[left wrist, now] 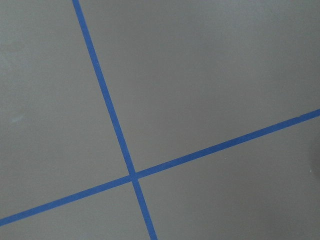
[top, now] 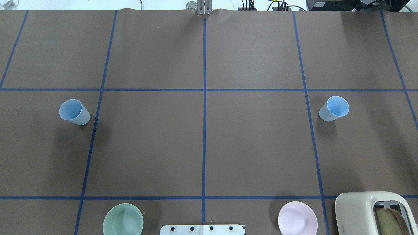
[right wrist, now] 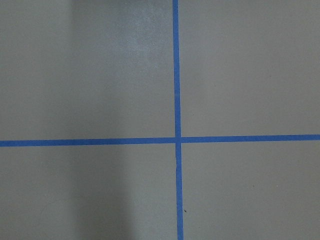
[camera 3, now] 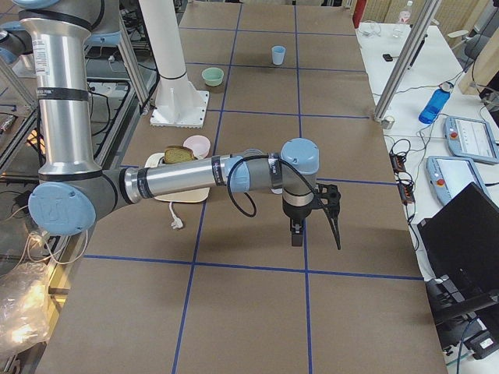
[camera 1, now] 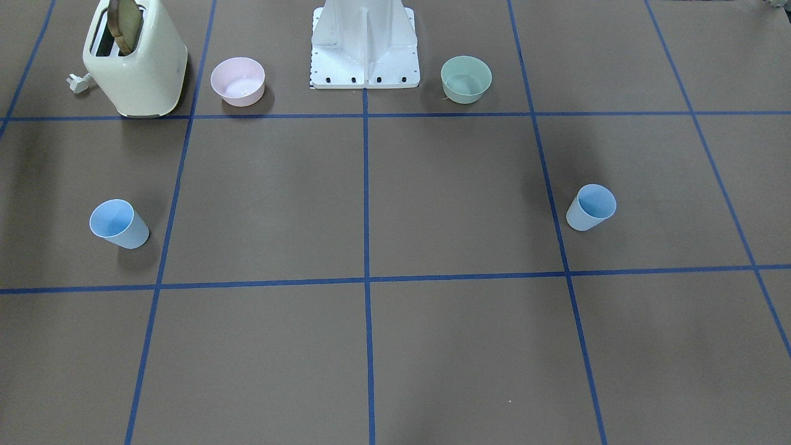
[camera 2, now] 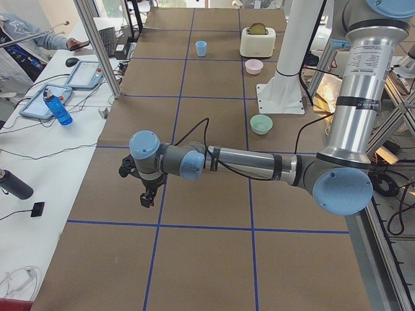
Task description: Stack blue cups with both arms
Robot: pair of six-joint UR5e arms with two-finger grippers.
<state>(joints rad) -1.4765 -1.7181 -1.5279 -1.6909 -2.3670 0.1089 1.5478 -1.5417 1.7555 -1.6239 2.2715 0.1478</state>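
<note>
Two pale-blue cups stand upright and far apart on the brown table. One cup (top: 74, 112) is on my left side and shows in the front view (camera 1: 591, 207) and far off in the exterior right view (camera 3: 278, 54). The other cup (top: 333, 108) is on my right side, seen also in the front view (camera 1: 118, 224) and the exterior left view (camera 2: 201, 48). My left gripper (camera 2: 148, 196) and right gripper (camera 3: 313, 227) hang above the table and show only in the side views, and both are wide open. Both wrist views show bare table with blue tape lines.
A mint-green bowl (top: 123, 219) and a pink bowl (top: 297, 218) flank the white pedestal (camera 1: 364, 46) near my base. A cream toaster (top: 375, 212) with bread stands at my near right. Desks with tablets and a blue bottle (camera 2: 57, 107) border the far edge.
</note>
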